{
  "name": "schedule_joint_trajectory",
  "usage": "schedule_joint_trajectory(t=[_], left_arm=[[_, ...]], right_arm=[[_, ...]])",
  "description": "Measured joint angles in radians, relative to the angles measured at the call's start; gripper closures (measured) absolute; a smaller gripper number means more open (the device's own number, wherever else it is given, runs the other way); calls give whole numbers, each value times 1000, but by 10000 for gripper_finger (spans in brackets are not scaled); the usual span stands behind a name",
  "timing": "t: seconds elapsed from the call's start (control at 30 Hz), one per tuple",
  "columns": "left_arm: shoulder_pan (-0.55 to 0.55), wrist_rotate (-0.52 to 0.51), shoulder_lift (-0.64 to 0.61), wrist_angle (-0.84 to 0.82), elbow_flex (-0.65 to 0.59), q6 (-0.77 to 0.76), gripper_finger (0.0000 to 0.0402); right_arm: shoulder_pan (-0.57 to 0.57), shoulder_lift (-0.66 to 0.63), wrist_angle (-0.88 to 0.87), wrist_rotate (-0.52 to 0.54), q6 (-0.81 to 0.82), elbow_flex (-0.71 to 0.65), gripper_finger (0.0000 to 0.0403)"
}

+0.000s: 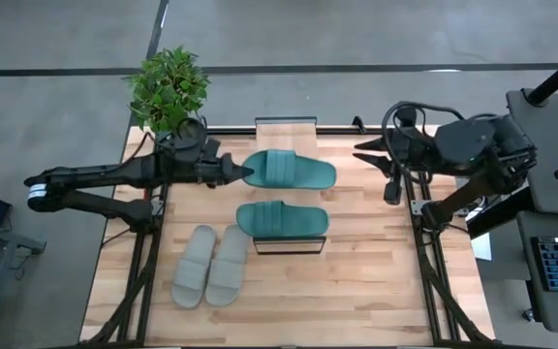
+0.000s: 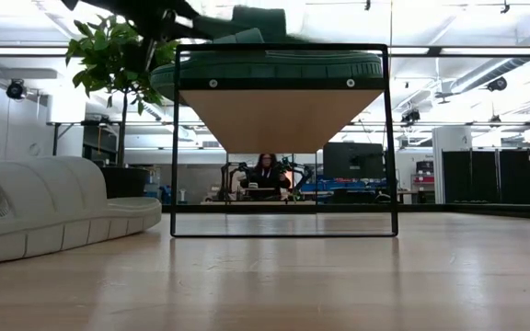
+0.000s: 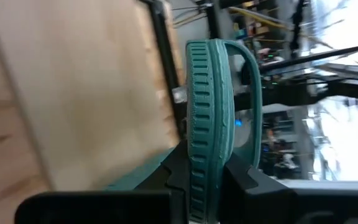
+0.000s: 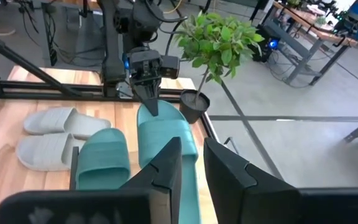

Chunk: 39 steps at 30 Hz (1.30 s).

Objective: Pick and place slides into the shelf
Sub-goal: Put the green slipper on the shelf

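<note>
My left gripper (image 1: 243, 174) is shut on one teal slide (image 1: 291, 171), held in the air over the shelf's far side. In the low view this slide (image 2: 256, 18) shows above the shelf top. The second teal slide (image 1: 282, 220) lies sole-down on the wood top of the shelf (image 1: 289, 247). The grey-beige pair (image 1: 211, 265) lies side by side on the table, left of and nearer than the shelf. My right gripper (image 4: 191, 168) waits open at the table's right edge, touching nothing. My left gripper pinches the teal slide's sole at its left end (image 3: 202, 165), the end nearer the strap, between its two fingers. The fingers come level from the table's left and lie along the slide. The slide is lifted clear and sticks out level toward the right.
A potted plant (image 1: 168, 87) stands at the table's far left corner, close behind my left arm. Black frame rails (image 1: 419, 208) run along both sides of the table. Bare table (image 1: 356, 281) lies near and right of the shelf. A person sits far off (image 2: 267, 170).
</note>
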Motion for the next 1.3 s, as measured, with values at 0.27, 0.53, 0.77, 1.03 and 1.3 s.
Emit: schedule_joint_trajectory(t=[0.27, 0.53, 0.77, 1.03, 1.3], left_arm=[[0, -45, -4, -163, 0, 34, 381], [0, -31, 16, -206, -11, 26, 381], [1, 44, 16, -197, -66, -9, 381], [1, 86, 19, -145, -101, -33, 381], [1, 124, 19, -97, -160, -89, 381]], right_arm=[[0, 2, -7, -1, 2, -5, 344], [0, 2, -8, -1, 2, -6, 348], [0, 2, -12, -1, 2, -6, 349], [0, 2, -13, -1, 1, -6, 349], [0, 2, -13, -1, -4, -6, 349]])
